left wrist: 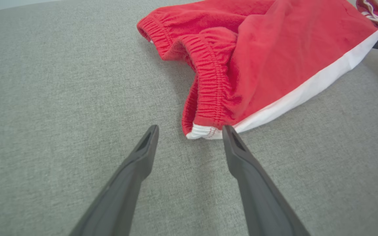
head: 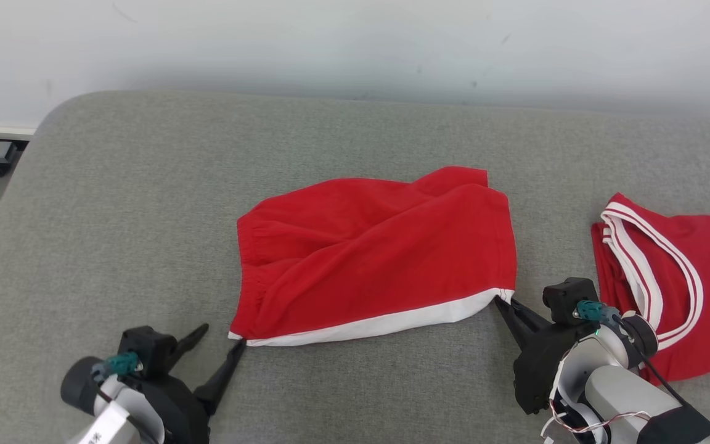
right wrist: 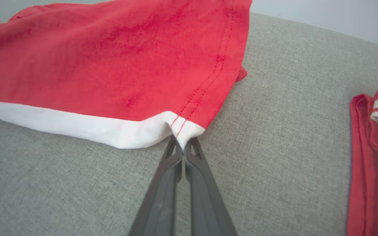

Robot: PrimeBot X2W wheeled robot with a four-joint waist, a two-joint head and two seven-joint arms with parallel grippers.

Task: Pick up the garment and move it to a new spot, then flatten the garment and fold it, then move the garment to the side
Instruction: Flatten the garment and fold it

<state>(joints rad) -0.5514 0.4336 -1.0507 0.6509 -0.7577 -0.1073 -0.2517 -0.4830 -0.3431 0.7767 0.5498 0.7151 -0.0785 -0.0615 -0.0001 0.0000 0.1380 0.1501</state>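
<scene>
The red shorts (head: 373, 253) lie near the middle of the grey cushion (head: 145, 216). Their gathered waistband (left wrist: 208, 88) is at the robot's left and a white band (head: 386, 322) runs along the near edge. They are not flat: soft folds cross the top layer on a slant, and a flap of cloth pokes out at the far right corner.

The right gripper (head: 498, 300) is closed tight on the near right corner of the shorts. In its wrist view the two dark fingers press together with the tip of the white band pinched between them, just where a red seam ends.

The left gripper (head: 222, 336) stands wide open and holds nothing. Its fingers rest low over the cushion at the near left corner of the shorts. One fingertip is right at the end of the white band, though contact cannot be made out, and the other is off to the side over bare cushion.

A red jersey (head: 669, 277) with white trim lies at the right, apart from the shorts, with a strip of cushion between them. The right arm covers its near edge. A pale wall (head: 330, 43) rises behind the cushion.
</scene>
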